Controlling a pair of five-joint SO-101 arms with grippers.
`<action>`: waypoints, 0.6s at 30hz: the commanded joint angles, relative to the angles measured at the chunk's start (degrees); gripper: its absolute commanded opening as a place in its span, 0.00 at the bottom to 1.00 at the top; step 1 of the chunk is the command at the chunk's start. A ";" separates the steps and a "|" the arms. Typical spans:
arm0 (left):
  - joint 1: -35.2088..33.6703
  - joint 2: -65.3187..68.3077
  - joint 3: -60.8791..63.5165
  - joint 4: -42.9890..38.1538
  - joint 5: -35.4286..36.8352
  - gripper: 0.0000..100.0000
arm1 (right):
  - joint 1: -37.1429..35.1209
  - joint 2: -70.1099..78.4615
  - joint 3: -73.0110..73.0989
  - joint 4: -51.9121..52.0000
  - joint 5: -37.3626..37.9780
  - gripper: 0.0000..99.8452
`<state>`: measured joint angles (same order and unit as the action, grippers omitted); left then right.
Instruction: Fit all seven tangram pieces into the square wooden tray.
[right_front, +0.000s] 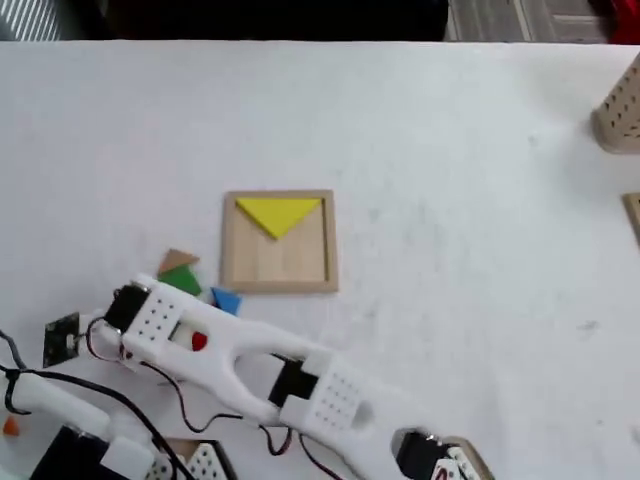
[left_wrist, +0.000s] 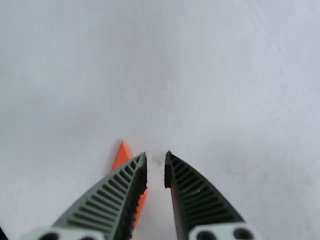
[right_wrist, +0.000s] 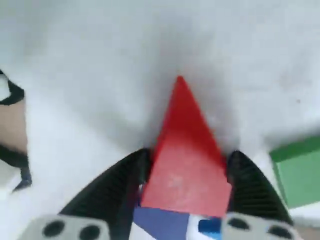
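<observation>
The square wooden tray (right_front: 280, 275) lies mid-table with a yellow triangle (right_front: 277, 213) fitted along its far edge. To its left lie a brown piece (right_front: 178, 260), a green piece (right_front: 181, 281) and a blue piece (right_front: 226, 300). My right gripper (right_wrist: 187, 157) is shut on a red triangle (right_wrist: 182, 150), whose point sticks out past the fingertips; from above, the red triangle (right_front: 198, 342) shows through the arm. The green piece (right_wrist: 297, 172) lies beside it. My left gripper (left_wrist: 156, 167) is low over the table, jaws nearly together and empty, beside an orange piece (left_wrist: 122, 157).
The right arm (right_front: 300, 385) stretches from the near right across to the pieces. Cables (right_front: 150, 400) trail at the near left. A pegged wooden block (right_front: 620, 115) and another wooden item (right_front: 633, 215) stand at the right edge.
</observation>
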<state>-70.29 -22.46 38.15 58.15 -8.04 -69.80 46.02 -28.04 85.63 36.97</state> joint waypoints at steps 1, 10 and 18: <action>-0.40 -1.89 -3.08 0.35 -0.62 0.09 | 0.66 2.77 -2.55 3.12 0.97 0.10; -0.48 -1.89 -2.99 0.35 -0.62 0.09 | 2.15 2.86 -3.08 2.77 -1.41 0.02; -0.48 -1.89 -2.73 0.26 -0.62 0.09 | 4.09 -1.27 -3.08 4.62 -1.85 0.02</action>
<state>-70.29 -22.46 38.15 58.24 -8.04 -66.55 48.13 -31.12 86.77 35.91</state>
